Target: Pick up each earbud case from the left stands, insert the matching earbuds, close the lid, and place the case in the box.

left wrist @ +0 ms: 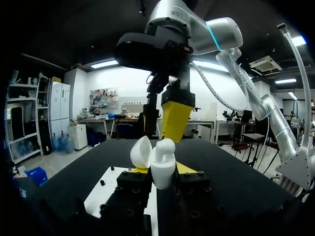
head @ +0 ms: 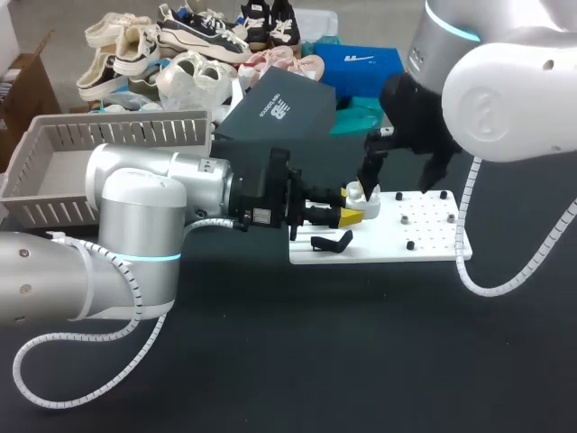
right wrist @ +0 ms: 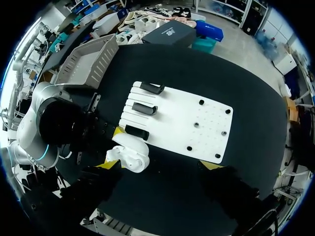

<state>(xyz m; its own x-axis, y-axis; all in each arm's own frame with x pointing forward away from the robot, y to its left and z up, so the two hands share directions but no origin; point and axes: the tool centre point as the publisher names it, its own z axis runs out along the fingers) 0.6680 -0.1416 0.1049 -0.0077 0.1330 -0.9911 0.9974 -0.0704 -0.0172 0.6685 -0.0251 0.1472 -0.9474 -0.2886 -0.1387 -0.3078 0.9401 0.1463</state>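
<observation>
My left gripper [head: 350, 216] is shut on a white earbud case [head: 360, 198], held over the left end of the white board [head: 424, 239]. In the left wrist view the earbud case [left wrist: 162, 167] stands between my own yellow tips with its lid [left wrist: 141, 151] swung open. My right gripper [head: 404, 176] hangs open just above and behind the case; one of its yellow fingers [left wrist: 174, 118] shows close over the case. The right wrist view looks down on the earbud case [right wrist: 130, 156], which lies between my right gripper's [right wrist: 158, 166] wide-spread tips. I cannot make out the earbuds.
Black stands [right wrist: 151, 87] [right wrist: 144, 108] [right wrist: 136, 132] line the board's [right wrist: 197, 123] left side; small black pegs dot its right part. A grey slatted basket [head: 54, 171] stands at the far left. A dark box [head: 275, 108] sits behind the board.
</observation>
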